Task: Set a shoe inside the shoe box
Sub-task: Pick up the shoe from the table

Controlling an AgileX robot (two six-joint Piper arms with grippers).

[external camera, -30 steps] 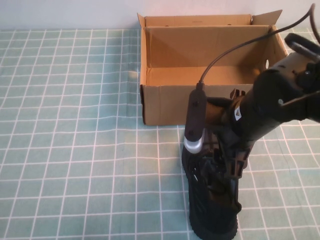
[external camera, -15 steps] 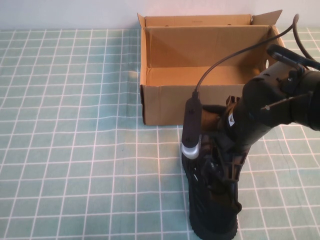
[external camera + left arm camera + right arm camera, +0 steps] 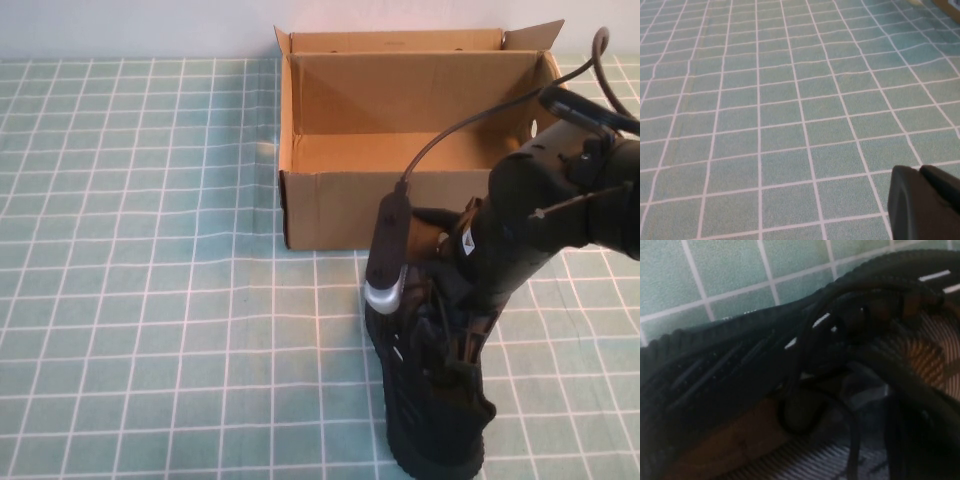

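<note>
The black knit shoe (image 3: pixel 432 420) is at the front right of the table, its length running toward the near edge. My right gripper (image 3: pixel 445 312) reaches down into its laced upper and is shut on it; the arm hides the shoe's heel end. In the right wrist view the shoe (image 3: pixel 715 375) fills the picture, with its laces, white dashes and orange insole. The brown cardboard shoe box (image 3: pixel 330 215) stands open just behind the shoe, nothing in it. My left gripper (image 3: pixel 921 172) hangs shut and empty over bare cloth, out of the high view.
A green cloth with a white grid (image 3: pixel 150 300) covers the table. The right arm's cable (image 3: pixel 470 120) arcs over the box's right part. The box's flaps (image 3: pixel 530 35) stand up at the back corners.
The right arm has shifted slightly. The shoe has shifted with it and looks slightly larger and more tilted, its toe end nearer the front right.
</note>
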